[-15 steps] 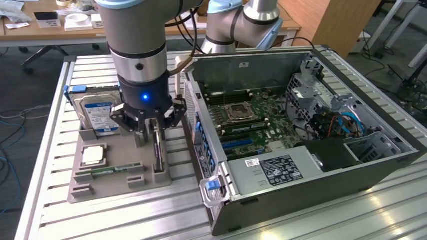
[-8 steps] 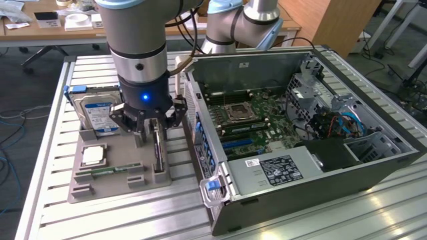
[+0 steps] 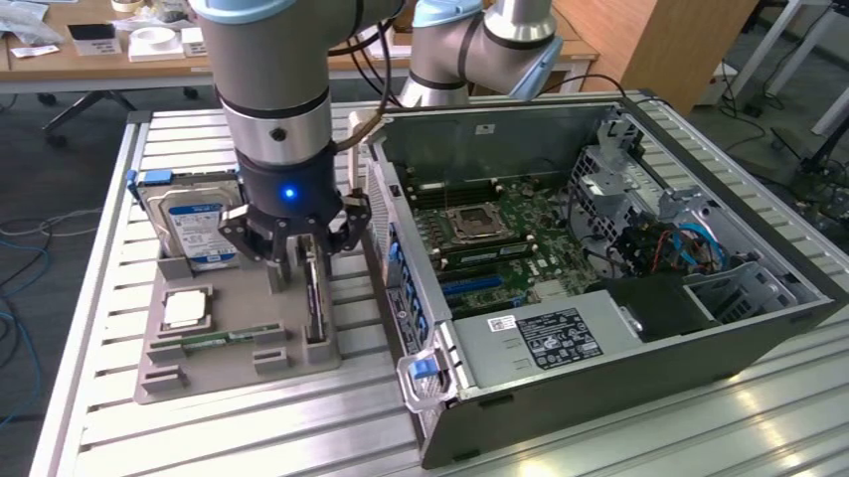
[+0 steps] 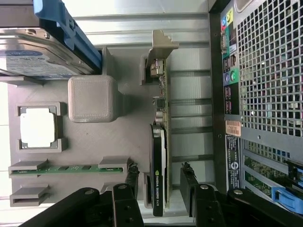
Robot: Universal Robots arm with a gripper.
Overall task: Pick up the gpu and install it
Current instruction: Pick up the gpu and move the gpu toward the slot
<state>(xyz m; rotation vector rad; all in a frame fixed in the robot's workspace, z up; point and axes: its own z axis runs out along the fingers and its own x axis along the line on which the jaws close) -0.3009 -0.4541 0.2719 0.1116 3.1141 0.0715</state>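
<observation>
The gpu (image 3: 313,298) stands on its long edge in a slot of the grey holder (image 3: 226,373), with its black cooler (image 4: 157,165) on one face and a metal bracket (image 4: 158,47) at the far end. My gripper (image 3: 302,260) hangs straight over it, open. In the wrist view the gripper (image 4: 161,184) straddles the card near its cooler end. One of its black fingers (image 4: 134,178) stands on each side, with a small gap to the card. Nothing is gripped.
The holder also carries a silver hard drive with a blue label (image 3: 199,231), a processor chip (image 3: 186,308) and a green memory stick (image 3: 219,338). The open computer case (image 3: 597,248) lies close on the exterior view's right, its motherboard (image 3: 491,238) exposed. The table (image 3: 173,139) is slatted aluminium.
</observation>
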